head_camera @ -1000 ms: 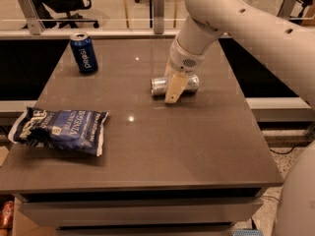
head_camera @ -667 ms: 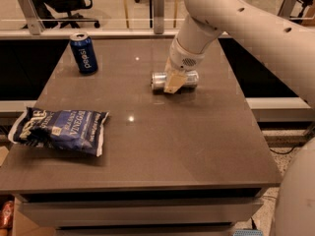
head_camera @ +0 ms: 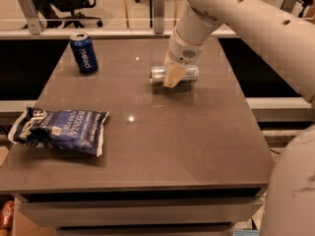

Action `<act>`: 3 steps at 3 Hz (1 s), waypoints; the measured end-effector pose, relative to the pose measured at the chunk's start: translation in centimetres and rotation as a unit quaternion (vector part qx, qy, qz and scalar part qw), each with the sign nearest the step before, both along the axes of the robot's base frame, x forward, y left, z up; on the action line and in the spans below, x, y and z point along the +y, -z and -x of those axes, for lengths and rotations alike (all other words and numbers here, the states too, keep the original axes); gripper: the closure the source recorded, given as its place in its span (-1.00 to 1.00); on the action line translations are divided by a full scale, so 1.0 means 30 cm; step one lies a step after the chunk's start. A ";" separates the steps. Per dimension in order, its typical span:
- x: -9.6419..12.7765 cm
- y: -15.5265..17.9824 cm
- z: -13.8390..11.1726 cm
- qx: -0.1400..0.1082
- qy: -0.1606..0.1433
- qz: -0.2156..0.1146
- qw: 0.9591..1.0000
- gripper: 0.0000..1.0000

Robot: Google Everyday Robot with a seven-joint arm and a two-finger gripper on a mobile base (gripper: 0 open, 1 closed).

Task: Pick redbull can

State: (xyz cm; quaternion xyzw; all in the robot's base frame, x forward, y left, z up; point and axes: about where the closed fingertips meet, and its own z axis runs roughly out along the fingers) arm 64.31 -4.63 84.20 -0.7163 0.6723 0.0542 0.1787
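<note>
The redbull can (head_camera: 159, 74) is slim and silver and lies on its side at the back middle of the brown table (head_camera: 167, 141). My gripper (head_camera: 173, 78) comes down from the upper right and straddles the can's middle, with a tan finger (head_camera: 172, 75) across its near side. The fingers are shut on the can, which sits slightly above its shadow on the table. The far finger is hidden behind the can.
A dark blue Pepsi can (head_camera: 83, 53) stands upright at the back left. A blue chip bag (head_camera: 59, 129) lies flat at the front left. My white arm (head_camera: 246, 28) spans the upper right. Office chairs and a railing stand beyond the table's far edge.
The gripper and the can have moved together, slightly up and away from the table surface. The Pepsi can and the chip bag have not moved.
</note>
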 end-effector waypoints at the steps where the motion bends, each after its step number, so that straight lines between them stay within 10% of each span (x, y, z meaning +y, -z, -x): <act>1: -0.006 -0.066 -0.034 -0.018 -0.001 0.000 1.000 1.00; 3: -0.018 -0.255 -0.107 -0.070 0.002 -0.006 0.998 1.00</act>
